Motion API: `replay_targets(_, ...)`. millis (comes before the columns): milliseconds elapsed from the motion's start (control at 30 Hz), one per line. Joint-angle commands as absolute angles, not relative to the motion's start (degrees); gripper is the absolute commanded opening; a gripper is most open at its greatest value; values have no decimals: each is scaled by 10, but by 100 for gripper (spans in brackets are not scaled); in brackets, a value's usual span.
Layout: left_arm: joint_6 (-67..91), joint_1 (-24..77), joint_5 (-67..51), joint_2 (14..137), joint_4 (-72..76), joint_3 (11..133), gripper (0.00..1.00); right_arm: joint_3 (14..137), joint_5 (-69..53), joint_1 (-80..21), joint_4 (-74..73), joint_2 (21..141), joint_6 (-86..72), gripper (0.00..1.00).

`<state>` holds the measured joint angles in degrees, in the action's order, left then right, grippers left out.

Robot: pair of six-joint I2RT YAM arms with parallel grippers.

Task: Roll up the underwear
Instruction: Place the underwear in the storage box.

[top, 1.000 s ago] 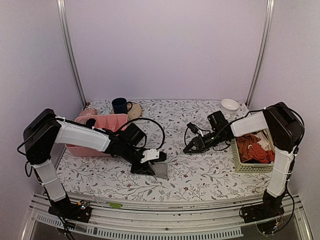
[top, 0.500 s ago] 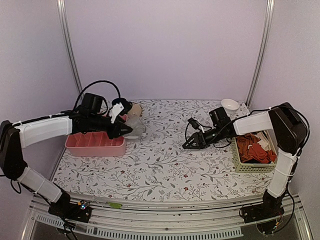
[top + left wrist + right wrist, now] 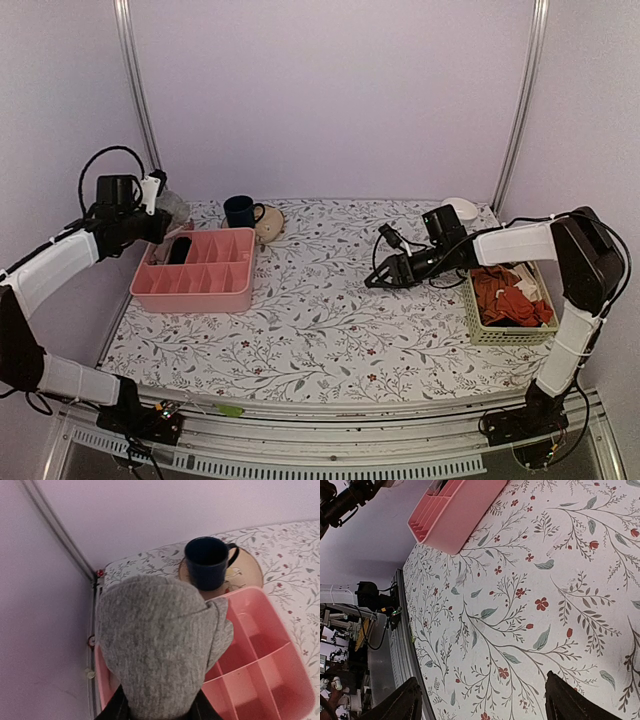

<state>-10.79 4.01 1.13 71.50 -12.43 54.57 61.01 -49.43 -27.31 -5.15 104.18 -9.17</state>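
The underwear (image 3: pixel 160 645) is a tight grey roll of soft cloth held in my left gripper (image 3: pixel 160 205), which is shut on it above the far left corner of the pink divided tray (image 3: pixel 195 282). In the left wrist view the roll fills the middle and hides the fingertips; the tray's compartments (image 3: pixel 260 670) lie under it to the right. In the top view the roll shows as a grey lump (image 3: pixel 172 208). My right gripper (image 3: pixel 372 281) is open and empty, low over the floral cloth right of centre.
A dark blue mug (image 3: pixel 239 211) stands on a beige saucer (image 3: pixel 268 222) behind the tray. A white bowl (image 3: pixel 460 210) is at the back right. A pale green basket (image 3: pixel 505 335) with orange-red garments (image 3: pixel 508 298) stands at the right edge. A dark item (image 3: pixel 178 251) lies in one tray compartment.
My left arm has swung from the table's front centre to the far left, carrying the grey roll up over the pink tray's back corner. My right gripper has barely shifted.
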Motion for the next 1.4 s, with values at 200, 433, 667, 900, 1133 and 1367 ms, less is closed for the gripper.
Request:
replay_targets(200,-63,9,67,752,-84,520,0,630,-478,-270,-61,1031,-86,88)
replay_targets(433,-60,85,219,847,-69,551,0,629,-465,-268,-66,1023,-85,98)
replay_targets(667,-84,144,306,928,-60,570,0,622,-461,-265,-71,1018,-83,99)
replay_targets(900,-85,166,247,964,-48,580,0,614,-455,-265,-69,1013,-84,99)
replay_targets(1133,-74,164,171,984,-35,599,0,606,-454,-266,-70,1009,-89,99)
replay_targets(1367,-33,129,102,1008,-38,602,0,607,-451,-266,-75,1005,-89,99)
